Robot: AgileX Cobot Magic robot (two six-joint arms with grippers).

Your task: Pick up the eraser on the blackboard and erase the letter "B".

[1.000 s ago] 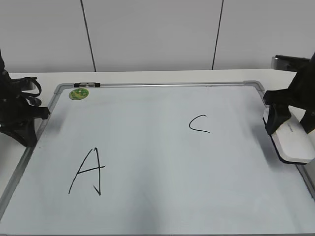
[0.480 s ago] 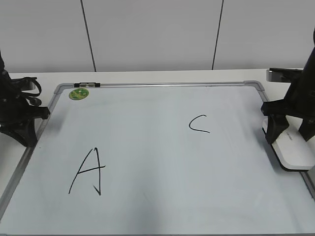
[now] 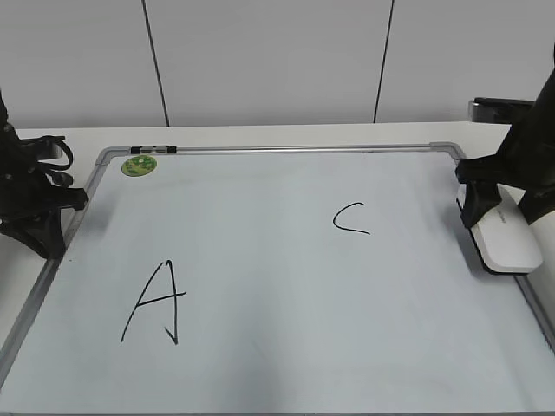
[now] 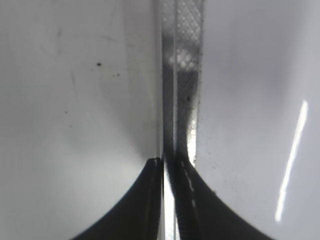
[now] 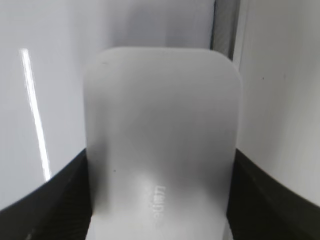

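The white eraser (image 3: pixel 508 241) is at the right edge of the blackboard (image 3: pixel 260 260). My right gripper (image 3: pixel 506 217) is shut on it, one finger pressed on each long side. In the right wrist view the eraser (image 5: pixel 160 125) fills the space between the fingers of the right gripper (image 5: pixel 160 155), with grey lettering on top. I cannot tell whether it touches the board. No letter "B" shows on the board. Only a large "A" (image 3: pixel 156 303) and a "C" (image 3: pixel 351 218) show. My left gripper (image 3: pixel 43 234) is shut and empty over the board's left frame (image 4: pixel 182 75).
A small round green magnet (image 3: pixel 137 165) sits at the board's back left corner. The board's silver frame (image 3: pixel 286 149) runs along the back. A white wall with dark seams stands behind the table.
My right gripper has carried the eraser along the board's right edge, toward the back and slightly left. The left arm has not moved.
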